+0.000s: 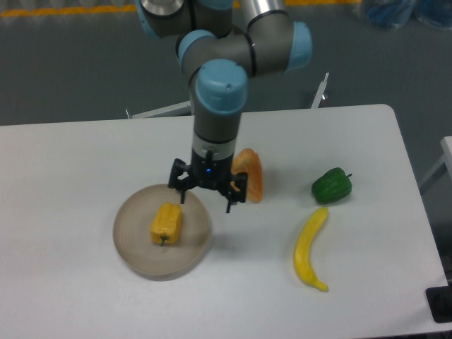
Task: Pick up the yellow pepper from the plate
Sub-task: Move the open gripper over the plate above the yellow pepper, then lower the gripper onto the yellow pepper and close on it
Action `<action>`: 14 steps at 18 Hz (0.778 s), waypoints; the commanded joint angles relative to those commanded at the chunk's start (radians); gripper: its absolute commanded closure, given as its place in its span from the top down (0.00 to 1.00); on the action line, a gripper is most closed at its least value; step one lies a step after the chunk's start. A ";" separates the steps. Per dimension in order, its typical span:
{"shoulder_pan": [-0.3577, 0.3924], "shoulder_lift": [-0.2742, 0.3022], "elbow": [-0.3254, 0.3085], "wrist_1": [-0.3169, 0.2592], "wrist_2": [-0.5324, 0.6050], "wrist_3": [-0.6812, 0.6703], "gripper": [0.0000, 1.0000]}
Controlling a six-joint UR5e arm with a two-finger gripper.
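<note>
Clearly the step in hand is the approach: the claw [206, 196] hangs over the right rim of the plate [134, 253], while the pepper [167, 223] lies near the middle of the plate, a little to the left of the claw and nearer the camera. To do it well, the claw should first be carried across until the pepper sits squarely between the two fingers, and only then lowered. The pepper lies with its long side running front to back and its dark stem end toward the camera, so closing across the narrower width, left to right, looks the safer grip. The ridged skin may slip, so the fingers should reach down past the widest part before they close, yet stop short of the plate. The descent should also keep off the plate rim.

The claw is spread wide and holds nothing; its fingers [229, 201] point down and seem to touch neither the plate nor the pepper, though their height above the plate is hard to judge from this view. An orange wedge-shaped thing [251, 171] stands on the counter [70, 169] just beside the claw on its right, partly hidden behind it.
</note>
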 joint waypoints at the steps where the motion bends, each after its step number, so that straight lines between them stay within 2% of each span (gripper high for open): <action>1: -0.006 -0.003 -0.002 0.003 0.000 -0.002 1.00; 5: -0.061 -0.043 -0.003 0.018 0.063 -0.043 1.00; 14: -0.117 -0.092 -0.014 0.054 0.083 -0.060 1.00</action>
